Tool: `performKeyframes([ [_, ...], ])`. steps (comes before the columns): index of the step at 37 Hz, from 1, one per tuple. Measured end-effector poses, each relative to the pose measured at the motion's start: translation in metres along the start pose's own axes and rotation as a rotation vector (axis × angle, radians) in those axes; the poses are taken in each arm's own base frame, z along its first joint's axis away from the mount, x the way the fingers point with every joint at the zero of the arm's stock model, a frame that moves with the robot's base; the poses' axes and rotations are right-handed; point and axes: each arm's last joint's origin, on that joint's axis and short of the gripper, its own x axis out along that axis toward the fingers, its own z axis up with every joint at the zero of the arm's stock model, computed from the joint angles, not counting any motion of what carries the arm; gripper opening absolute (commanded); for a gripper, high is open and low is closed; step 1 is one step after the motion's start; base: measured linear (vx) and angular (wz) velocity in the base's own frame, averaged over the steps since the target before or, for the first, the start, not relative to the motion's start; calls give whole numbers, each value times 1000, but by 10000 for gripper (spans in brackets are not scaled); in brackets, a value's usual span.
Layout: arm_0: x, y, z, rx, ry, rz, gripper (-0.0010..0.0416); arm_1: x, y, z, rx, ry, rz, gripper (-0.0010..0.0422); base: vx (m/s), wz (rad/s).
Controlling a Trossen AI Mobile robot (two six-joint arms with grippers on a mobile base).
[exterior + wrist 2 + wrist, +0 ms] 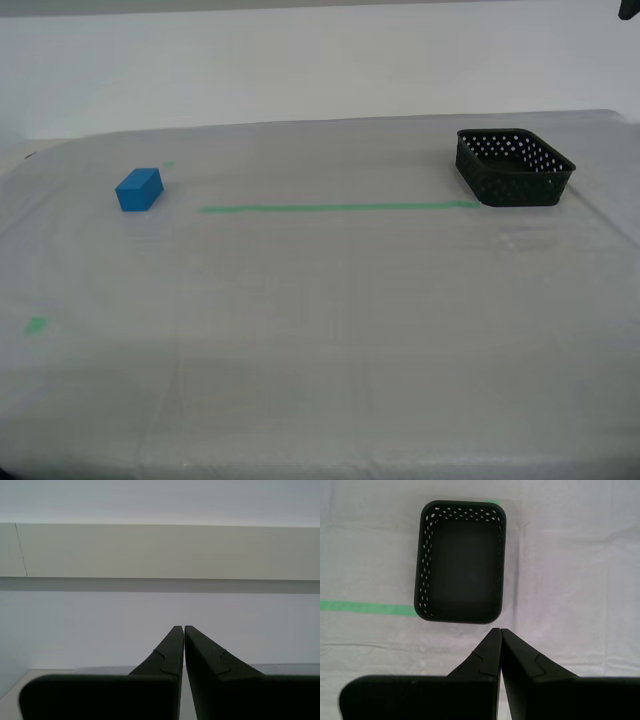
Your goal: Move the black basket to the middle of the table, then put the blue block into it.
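**Desk:** What does the exterior view show?

**Reporter:** A wide bench (330,330) under a wrinkled whitish-grey cover. The black basket (515,168) sits toward the exterior view's right, near the far edge, empty, its perforated walls facing the camera. The blue block (139,189) rests alone toward the exterior view's left, well apart from the basket. A long green tape line (340,208) runs between them, its end touching or slipping just under the basket's near corner. A small green tape mark (36,325) lies nearer the camera on the exterior view's left, and another faint one (168,164) sits just beyond the block.

**Desk:** And my first gripper?

**Reporter:** My first gripper (500,632) hangs above the bench, looking straight down. The basket (460,561) lies just beyond its fingertips, not touched, with the tape line (367,607) meeting the basket's wall. The jaws are pressed together, tips meeting, nothing between them.

**Desk:** The second?

**Reporter:** My second gripper (183,629) points at a pale wall (160,550), away from the bench top. Its jaws are likewise closed tip to tip and carry nothing.

**Desk:** Are the arms in the exterior view?

**Reporter:** Only a dark sliver at that view's top right corner; which arm it is cannot be told.
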Motion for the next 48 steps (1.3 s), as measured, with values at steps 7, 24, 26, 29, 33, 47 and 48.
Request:
performKeyframes([
  [7, 12, -5, 11, -4, 41, 7, -1, 0, 0, 0, 0, 0, 0, 0, 0, 0],
  [24, 42, -12, 41, 6, 108, 64, -1, 0, 0, 0, 0, 0, 0, 0, 0, 0],
  [26, 45, -13, 45, 7, 113, 64, -1, 0, 0, 0, 0, 0, 0, 0, 0, 0],
  [29, 49, -14, 51, 5, 102, 52, 0, 0, 0, 0, 0, 0, 0, 0, 0, 0],
  [33, 52, -15, 57, 2, 88, 23, 0, 0, 0, 0, 0, 0, 0, 0, 0, 0],
  [47, 72, -18, 59, -13, 108, 5, 0, 0, 0, 0, 0, 2, 0, 0, 0, 0],
  [48, 74, -18, 58, -17, 118, 6, 0, 0, 0, 0, 0, 2, 0, 0, 0, 0],
])
